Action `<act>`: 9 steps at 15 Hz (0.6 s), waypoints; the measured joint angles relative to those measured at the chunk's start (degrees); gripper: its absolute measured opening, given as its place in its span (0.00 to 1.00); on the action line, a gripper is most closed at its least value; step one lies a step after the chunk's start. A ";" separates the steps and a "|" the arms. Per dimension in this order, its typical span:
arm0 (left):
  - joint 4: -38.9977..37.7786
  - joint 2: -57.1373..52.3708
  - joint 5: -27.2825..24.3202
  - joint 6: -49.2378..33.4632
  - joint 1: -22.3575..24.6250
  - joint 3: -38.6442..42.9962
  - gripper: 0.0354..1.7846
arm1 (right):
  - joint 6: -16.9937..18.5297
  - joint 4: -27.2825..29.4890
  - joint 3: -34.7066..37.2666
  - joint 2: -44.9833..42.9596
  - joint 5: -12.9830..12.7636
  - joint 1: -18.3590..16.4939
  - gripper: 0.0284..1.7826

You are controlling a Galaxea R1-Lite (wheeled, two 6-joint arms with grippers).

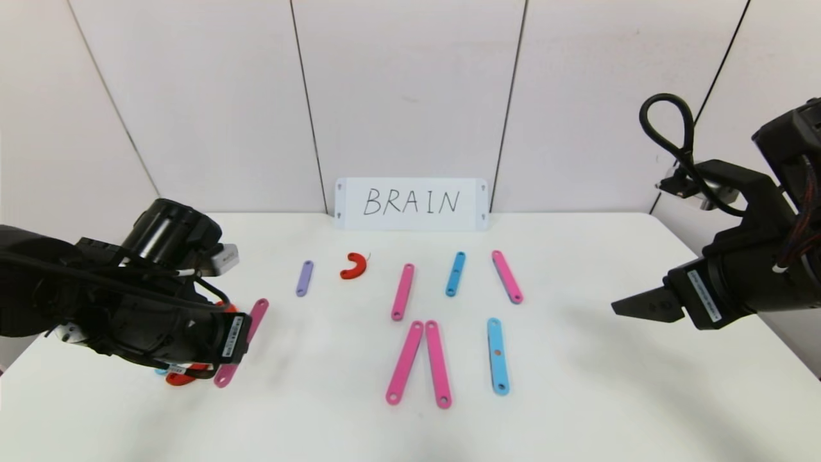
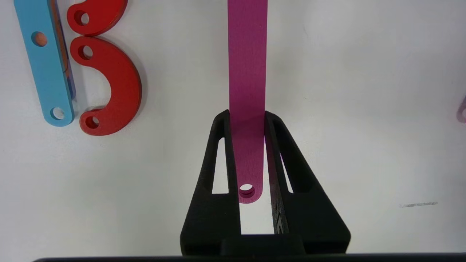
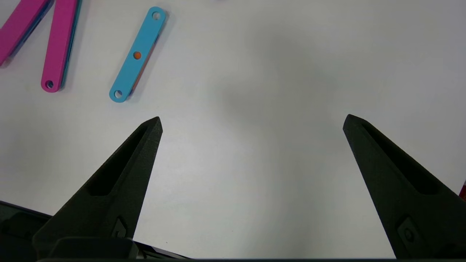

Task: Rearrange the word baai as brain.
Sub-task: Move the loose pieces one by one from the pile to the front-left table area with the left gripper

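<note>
The letter pieces lie on the white table. My left gripper is shut on the end of a pink strip, at the table's left. Beside it lie two red C-curves and a blue strip, mostly hidden under my left arm in the head view. Farther right lie a purple strip, a red curve, pink strips, a blue strip, two pink strips meeting in a peak and a blue strip. My right gripper is open and empty, at the right.
A white card with handwritten "BRAIN" stands against the back wall. In the right wrist view the right gripper hovers over bare table, with the blue strip and pink strips beyond one fingertip.
</note>
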 joint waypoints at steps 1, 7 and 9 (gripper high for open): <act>-1.16 0.85 -0.04 -0.05 0.00 0.26 0.13 | 0.00 0.00 0.00 0.00 -0.02 0.02 0.98; -5.64 5.53 -0.34 -0.72 0.00 1.05 0.13 | 0.00 0.00 0.02 0.02 -0.02 0.20 0.98; -5.99 6.69 -0.30 -0.69 0.00 1.07 0.13 | 0.00 0.00 0.00 0.02 0.00 0.20 0.98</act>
